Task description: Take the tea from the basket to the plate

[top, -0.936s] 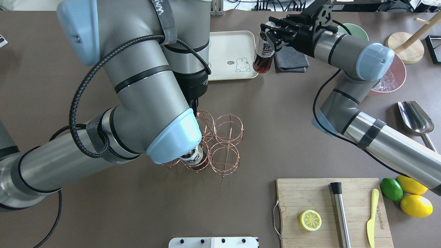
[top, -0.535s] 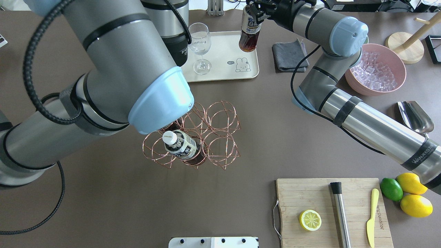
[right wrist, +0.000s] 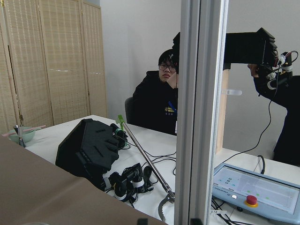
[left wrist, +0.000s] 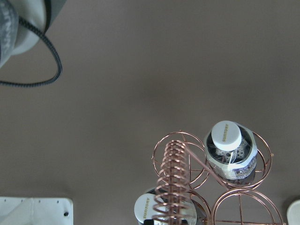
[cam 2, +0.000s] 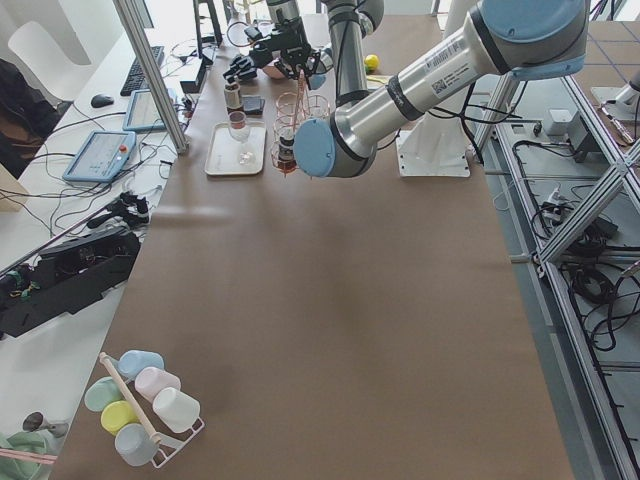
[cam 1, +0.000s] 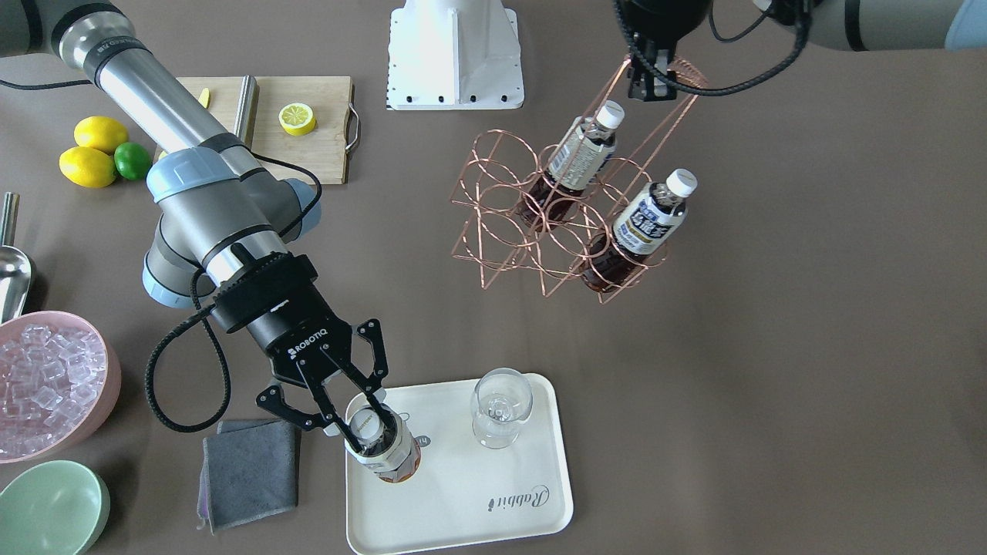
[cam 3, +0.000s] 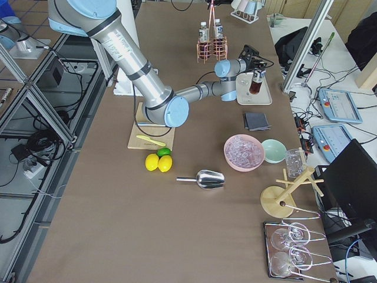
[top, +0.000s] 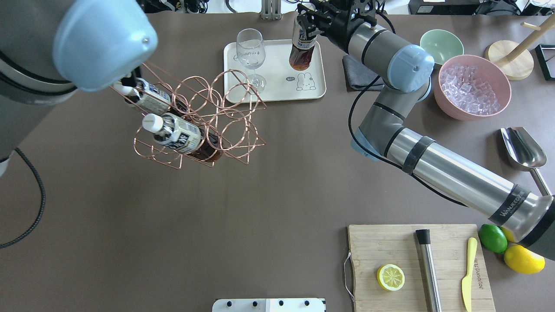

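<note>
My right gripper [cam 1: 368, 428] is shut on the neck of a tea bottle [cam 1: 388, 458] and holds it tilted over a corner of the cream plate [cam 1: 478, 501]; I cannot tell if its base touches. The same bottle [top: 301, 51] and plate [top: 277, 73] show in the overhead view. My left gripper [cam 1: 648, 86] is shut on the coiled handle of the copper wire basket [cam 1: 509, 231] and holds it lifted and tilted. Two more tea bottles [cam 1: 646, 220] [cam 1: 572, 159] stand in its cells. The left wrist view shows the coil [left wrist: 172, 187] and both caps.
A wine glass [top: 250, 56] stands on the plate. A grey cloth [top: 357, 74], a green bowl [top: 441, 43] and a pink bowl of ice [top: 455, 113] lie to the plate's right. A steel scoop [top: 522, 147] and a cutting board [top: 381, 247] with a lemon half are nearer.
My left arm has lifted the basket and carried it left and away. My right gripper has brought its bottle from beside the plate to over the plate.
</note>
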You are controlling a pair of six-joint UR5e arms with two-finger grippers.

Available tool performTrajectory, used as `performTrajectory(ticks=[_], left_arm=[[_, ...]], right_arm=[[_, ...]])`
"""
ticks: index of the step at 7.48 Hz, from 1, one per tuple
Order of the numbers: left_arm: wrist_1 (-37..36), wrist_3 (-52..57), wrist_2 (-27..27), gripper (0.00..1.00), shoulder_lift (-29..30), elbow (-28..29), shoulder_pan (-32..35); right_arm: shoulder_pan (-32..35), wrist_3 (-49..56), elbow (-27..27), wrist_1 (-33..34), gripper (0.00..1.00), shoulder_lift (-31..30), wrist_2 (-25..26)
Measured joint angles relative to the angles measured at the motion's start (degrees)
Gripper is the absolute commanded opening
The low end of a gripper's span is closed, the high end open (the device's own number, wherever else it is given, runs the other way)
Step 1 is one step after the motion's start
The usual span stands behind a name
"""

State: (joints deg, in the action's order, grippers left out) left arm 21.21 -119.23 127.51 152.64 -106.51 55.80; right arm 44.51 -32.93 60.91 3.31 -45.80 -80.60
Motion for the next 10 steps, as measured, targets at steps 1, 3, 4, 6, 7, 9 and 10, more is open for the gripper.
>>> performTrajectory(ticks=[1, 3, 4, 6, 7, 9, 10], left_arm=[[-0.9, 5.0, -0.6, 0.00, -3.6, -1.1, 3.5], [3.1, 14.2, -1.5, 0.00, -11.5, 0.2, 10.4], [6.9, 18.1, -2.7, 0.00, -14.3, 3.0, 14.1], [10.2, 31.6, -4.4, 0.00, -16.3, 10.9, 20.9], [12.1, 36.6, -5.7, 0.00, -16.4, 14.9, 23.2], [20.4, 39.5, -8.7, 0.00, -16.4, 23.8, 24.7], [24.7, 39.8, -10.5, 0.00, -16.4, 27.2, 24.8]], right_arm=[[-1.4, 0.0, -0.7, -1.7, 0.00, -0.8, 1.7], [-3.1, 0.0, -1.5, -4.0, 0.00, -2.0, 3.4], [-3.5, 0.0, -1.5, -4.3, 0.00, -2.2, 3.6], [-3.8, 0.1, -1.6, -4.4, 0.61, -2.3, 3.7], [-3.8, 0.1, -1.5, -4.4, 1.00, -2.4, 3.7], [-4.0, 0.1, -1.1, -4.4, 1.00, -2.4, 3.7], [-4.1, 0.1, -1.0, -4.4, 1.00, -2.4, 3.7]])
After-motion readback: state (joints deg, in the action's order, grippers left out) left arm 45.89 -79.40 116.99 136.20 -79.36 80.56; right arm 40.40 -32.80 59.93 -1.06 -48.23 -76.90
